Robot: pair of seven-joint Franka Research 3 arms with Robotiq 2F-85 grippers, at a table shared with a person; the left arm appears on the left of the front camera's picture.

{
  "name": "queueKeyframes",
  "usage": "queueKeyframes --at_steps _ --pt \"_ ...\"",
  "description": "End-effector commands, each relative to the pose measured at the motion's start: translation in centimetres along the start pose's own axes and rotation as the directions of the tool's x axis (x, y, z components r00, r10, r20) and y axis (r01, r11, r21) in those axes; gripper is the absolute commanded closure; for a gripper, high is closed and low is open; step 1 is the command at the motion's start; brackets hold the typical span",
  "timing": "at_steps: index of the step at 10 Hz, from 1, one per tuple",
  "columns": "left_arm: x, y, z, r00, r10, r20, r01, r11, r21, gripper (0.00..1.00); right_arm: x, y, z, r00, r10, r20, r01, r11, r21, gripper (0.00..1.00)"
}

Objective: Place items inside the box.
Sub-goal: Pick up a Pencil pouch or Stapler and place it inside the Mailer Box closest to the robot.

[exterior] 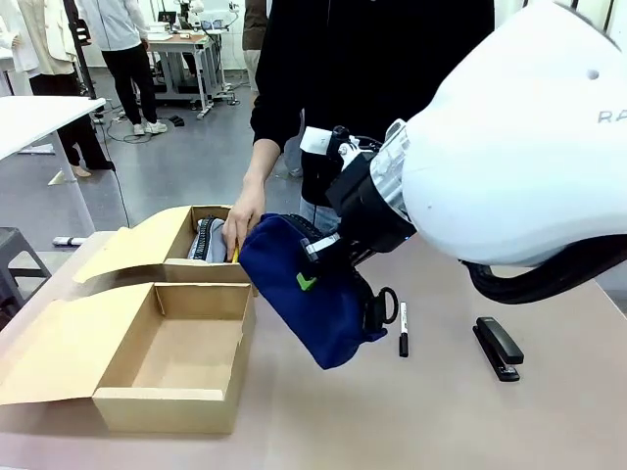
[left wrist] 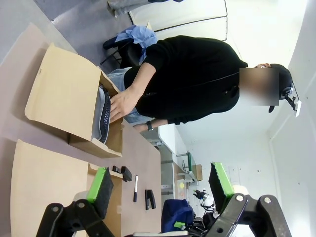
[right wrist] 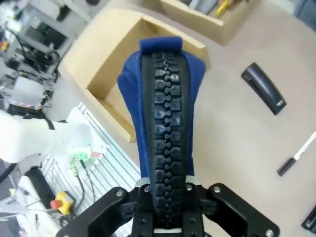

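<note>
**Navy pouch held aloft beside the open box**

Front view: The R arm is stretched in from the right side, wrist bent down and toward the middle. The right gripper (exterior: 309, 278) is clamped on the navy pouch (exterior: 318, 308), which is held tilted in the air, ring pull at its lower right end. The pouch hangs just right of the box (exterior: 171, 397), not inside it. The box's lid flap (exterior: 49, 352) is folded out to the left. The stapler (exterior: 498, 349) is lying on the table (exterior: 441, 421), well right of the box, w/ a marker (exterior: 403, 329) between it and the pouch. Behind, a person's hand (exterior: 243, 217) is reached into the smaller box (exterior: 157, 245), beside a grey pouch (exterior: 207, 240).

Left wrist view: The left gripper (left wrist: 160, 185) is spread wide, green pads (left wrist: 100, 184) apart, nothing between them. Farther off, the stapler (left wrist: 150, 199) and the navy pouch (left wrist: 175, 213) are seen.

Right wrist view: The pouch (right wrist: 165, 123) is pinched near the middle of its length, zip facing the camera, far end over the box (right wrist: 106, 59) wall. A yellow knife (right wrist: 223, 6) is seen in the smaller box (right wrist: 212, 24).
</note>
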State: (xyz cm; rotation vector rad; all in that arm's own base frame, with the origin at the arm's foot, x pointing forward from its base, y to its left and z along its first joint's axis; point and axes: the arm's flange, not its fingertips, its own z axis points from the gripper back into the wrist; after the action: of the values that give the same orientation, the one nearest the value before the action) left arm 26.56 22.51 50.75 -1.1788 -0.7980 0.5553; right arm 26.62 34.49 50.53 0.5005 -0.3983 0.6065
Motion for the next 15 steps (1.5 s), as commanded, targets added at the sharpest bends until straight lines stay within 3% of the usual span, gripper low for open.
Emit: queueKeyframes --at_steps 1,3,5,6,10,15 --pt "-0.3 0.2 -0.1 1.000 -0.021 0.014 0.021 0.999 -0.029 0.00 2.9 3.6 -2.3 0.971 -0.237 0.029 0.238 0.971 -0.033 0.92" --pt "-0.3 0.2 -0.1 1.000 -0.021 0.014 0.021 0.999 -0.029 0.00 6.9 6.9 -5.0 0.945 -0.325 0.047 0.322 0.945 0.055 0.92" --pt "-0.3 0.2 -0.1 1.000 -0.021 0.014 0.021 0.999 -0.029 0.00 9.6 9.9 -9.2 0.880 -0.474 0.011 0.474 0.880 0.017 0.92" --pt "-0.3 0.2 -0.1 1.000 -0.021 0.014 0.021 0.999 -0.029 0.00 9.9 10.5 -11.1 0.887 -0.461 0.025 0.462 0.885 -0.055 0.92" --pt "-0.3 0.2 -0.1 1.000 -0.021 0.014 0.021 0.999 -0.029 0.00 10.6 11.4 -18.8 0.902 -0.429 -0.051 0.424 0.902 -0.075 0.92" --pt "-0.3 0.2 -0.1 1.000 -0.021 0.014 0.021 0.999 -0.029 0.00 10.6 10.1 -22.1 0.878 -0.473 -0.066 0.463 0.877 -0.127 0.92"
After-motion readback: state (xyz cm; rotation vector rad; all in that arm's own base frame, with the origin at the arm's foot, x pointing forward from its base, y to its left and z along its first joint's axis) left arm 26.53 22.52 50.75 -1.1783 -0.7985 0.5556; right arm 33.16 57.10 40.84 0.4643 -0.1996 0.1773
